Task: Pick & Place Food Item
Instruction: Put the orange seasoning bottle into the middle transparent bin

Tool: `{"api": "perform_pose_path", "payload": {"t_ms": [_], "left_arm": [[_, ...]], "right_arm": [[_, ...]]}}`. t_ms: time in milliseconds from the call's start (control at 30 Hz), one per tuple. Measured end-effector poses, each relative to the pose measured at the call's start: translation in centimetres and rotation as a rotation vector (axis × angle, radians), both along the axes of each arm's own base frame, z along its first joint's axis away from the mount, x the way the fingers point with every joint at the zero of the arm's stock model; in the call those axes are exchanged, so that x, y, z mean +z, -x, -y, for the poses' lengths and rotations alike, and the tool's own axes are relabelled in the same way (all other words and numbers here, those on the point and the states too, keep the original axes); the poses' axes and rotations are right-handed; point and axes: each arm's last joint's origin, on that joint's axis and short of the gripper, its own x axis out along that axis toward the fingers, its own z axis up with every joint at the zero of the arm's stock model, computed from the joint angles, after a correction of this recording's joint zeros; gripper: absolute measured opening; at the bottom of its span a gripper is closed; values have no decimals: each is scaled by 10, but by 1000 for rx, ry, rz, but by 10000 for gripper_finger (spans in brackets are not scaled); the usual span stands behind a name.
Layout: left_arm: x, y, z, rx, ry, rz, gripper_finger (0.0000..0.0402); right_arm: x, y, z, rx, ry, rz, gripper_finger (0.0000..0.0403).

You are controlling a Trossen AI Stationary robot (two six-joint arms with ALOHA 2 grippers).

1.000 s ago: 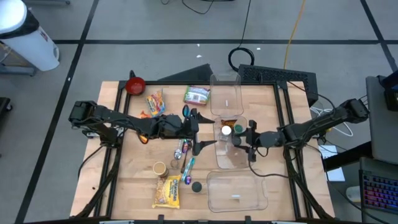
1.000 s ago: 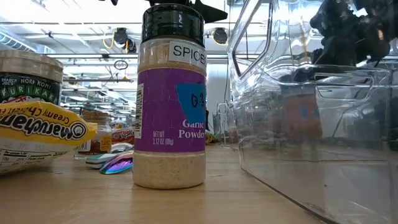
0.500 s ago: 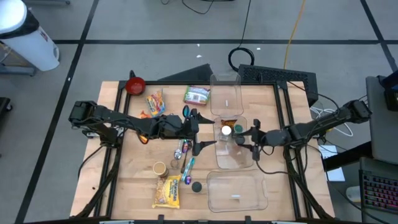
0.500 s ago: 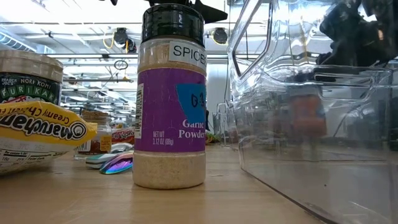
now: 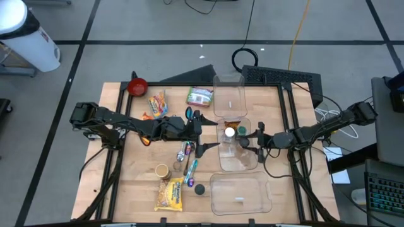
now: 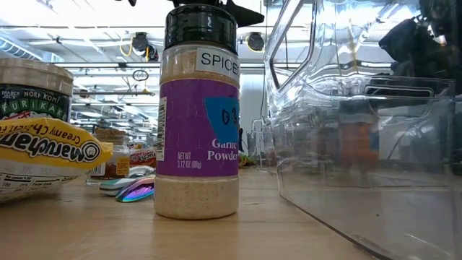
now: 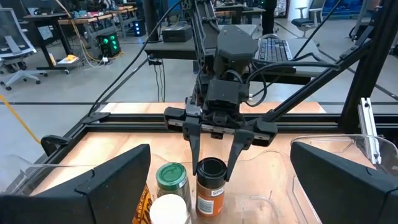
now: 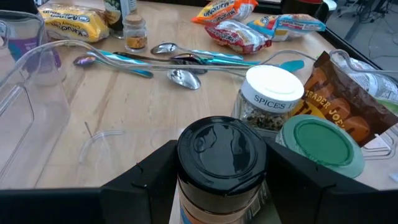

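Note:
A black-lidded spice jar (image 8: 221, 149) stands upright in the middle clear bin (image 5: 235, 161), next to a white-lidded jar (image 5: 230, 133), a green-lidded jar (image 8: 323, 146) and a brown snack bag (image 8: 348, 99). My right gripper (image 5: 251, 140) reaches in level from the table's right. Its fingers (image 7: 194, 149) grip the black lid (image 7: 211, 168) from either side. My left gripper (image 5: 208, 131) is wide open and empty, just left of the bin, facing the jars.
A second clear bin (image 5: 228, 94) stands at the far side and a third (image 5: 238, 192) at the near edge. Spoons (image 5: 188, 154), snack packets (image 5: 156, 107), a red bowl (image 5: 137, 85), a garlic powder jar (image 6: 196, 115) and a yellow noodle packet (image 5: 170, 194) lie on the left half.
My right gripper has drawn back a little toward the table's right edge, away from the other jars. The black-lidded jar has moved a little with it.

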Motion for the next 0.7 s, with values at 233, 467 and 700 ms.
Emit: {"api": "perform_pose_path", "payload": {"t_ms": [233, 467, 700], "left_arm": [[0, 0, 0, 0, 0, 0, 392], [0, 0, 0, 0, 0, 0, 392], [0, 0, 0, 0, 0, 0, 392]], "right_arm": [[-4, 1, 0, -1, -1, -35, 202], [-4, 2, 0, -10, -19, -43, 213], [-5, 2, 0, -11, -19, -43, 223]]}}
